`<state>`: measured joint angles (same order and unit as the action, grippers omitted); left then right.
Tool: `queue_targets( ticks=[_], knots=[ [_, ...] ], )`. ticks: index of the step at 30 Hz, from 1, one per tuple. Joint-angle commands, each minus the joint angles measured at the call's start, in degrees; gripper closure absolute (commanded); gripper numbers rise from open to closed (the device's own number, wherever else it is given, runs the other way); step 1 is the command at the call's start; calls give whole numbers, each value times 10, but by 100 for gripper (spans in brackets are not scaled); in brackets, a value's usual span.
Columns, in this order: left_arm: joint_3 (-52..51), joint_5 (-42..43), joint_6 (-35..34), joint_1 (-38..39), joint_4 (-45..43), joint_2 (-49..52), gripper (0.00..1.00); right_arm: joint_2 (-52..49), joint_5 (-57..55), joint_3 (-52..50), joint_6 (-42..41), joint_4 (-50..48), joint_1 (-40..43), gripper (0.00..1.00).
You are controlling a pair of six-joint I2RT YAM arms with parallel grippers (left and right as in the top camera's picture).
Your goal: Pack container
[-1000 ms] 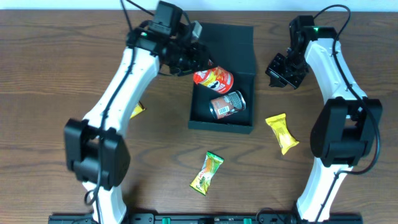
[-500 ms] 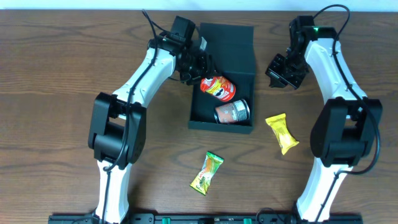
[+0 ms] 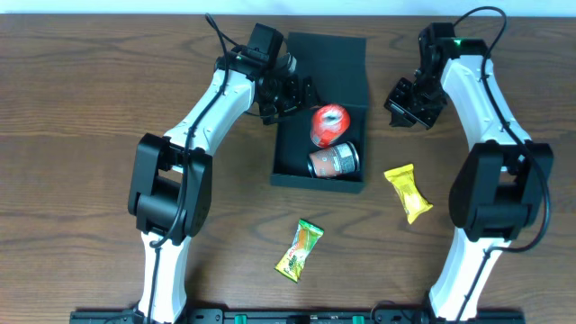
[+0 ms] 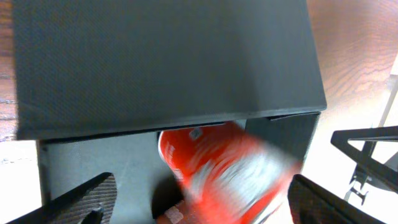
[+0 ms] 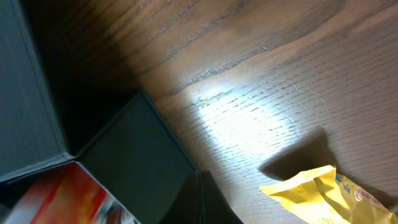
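Observation:
The dark teal container (image 3: 319,182) stands open at the table's middle, its lid (image 3: 331,61) lying flat behind it. A red Pringles can (image 3: 328,124) and a grey one (image 3: 333,162) lie inside. My left gripper (image 3: 292,93) hovers at the box's back left corner, open and empty. In the left wrist view its fingers (image 4: 208,208) are spread wide, with the blurred red can (image 4: 230,168) below them under the lid (image 4: 161,62). My right gripper (image 3: 412,103) is shut and empty to the right of the box. Its fingers (image 5: 202,196) sit beside the box wall (image 5: 130,155).
A yellow snack packet (image 3: 408,192) lies right of the box and also shows in the right wrist view (image 5: 329,193). A green and orange packet (image 3: 300,249) lies in front of the box. Bare wooden table surrounds them.
My left gripper opened and let go of the red can, which dropped into the box beside the grey can. The grey can shifted slightly. The right arm stayed put.

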<state>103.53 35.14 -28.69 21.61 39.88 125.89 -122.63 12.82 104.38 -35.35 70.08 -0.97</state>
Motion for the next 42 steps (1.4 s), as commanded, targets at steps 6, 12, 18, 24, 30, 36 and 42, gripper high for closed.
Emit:
queue_targets(
  ticks=[6, 12, 18, 24, 30, 36, 42],
  knots=[
    [15, 14, -14, -23, 2, -1, 11, -3, -5, -2, 7, 11, -1, 98],
    [67, 39, -7, -29, 29, -6, 46, -3, -6, -2, 7, 11, -1, 99],
    [122, 55, 27, -25, 64, -20, 78, -3, -6, -2, 7, -5, -1, 98],
    [133, 44, 50, -9, 108, -26, 94, -3, -6, -2, 7, -26, -2, 99],
    [133, -2, 56, 23, 104, -25, 94, -3, -6, -2, 7, -44, -2, 98],
    [133, -78, 53, 58, 104, -25, 94, -3, -6, -2, 7, -45, -2, 98],
    [132, -88, 53, 62, 109, -24, 94, -3, -6, -2, 8, -45, -2, 98]
  ],
)
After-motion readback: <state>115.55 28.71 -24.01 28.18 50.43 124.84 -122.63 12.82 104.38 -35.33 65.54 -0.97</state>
